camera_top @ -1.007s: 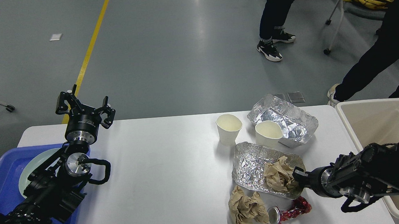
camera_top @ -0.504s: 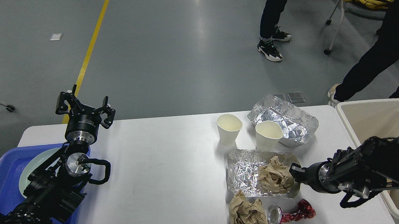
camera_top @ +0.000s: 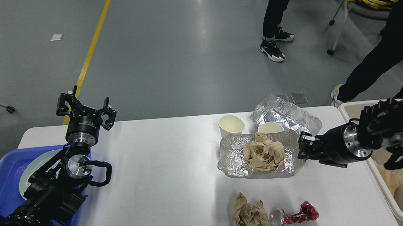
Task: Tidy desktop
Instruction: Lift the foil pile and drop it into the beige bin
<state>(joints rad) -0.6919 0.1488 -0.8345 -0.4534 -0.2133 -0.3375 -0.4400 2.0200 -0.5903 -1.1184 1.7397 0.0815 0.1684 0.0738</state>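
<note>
The tabletop [camera_top: 163,179], white with rounded corners, fills the lower half of the frame, its long axis running left to right and its far edge lying level across the middle. A wide bare stretch is left open in its centre and lower left.

At the right, a foil tray [camera_top: 236,160] with crumpled brown paper [camera_top: 264,155] in it is gripped at its right rim by the right end effector [camera_top: 304,146], and the tray is seen raised above the surface. Behind it two paper cups [camera_top: 231,125] and a second foil tray [camera_top: 286,112] are placed near the far edge. Near the lower edge another paper wad [camera_top: 249,217] lies just beside a crushed red can [camera_top: 294,215].

A beige bin [camera_top: 388,192] is set against the right edge, and a blue tray [camera_top: 1,187] overlaps the left edge. The left end effector [camera_top: 84,107] is held over the upper left corner, fingers spread wide and holding nothing.
</note>
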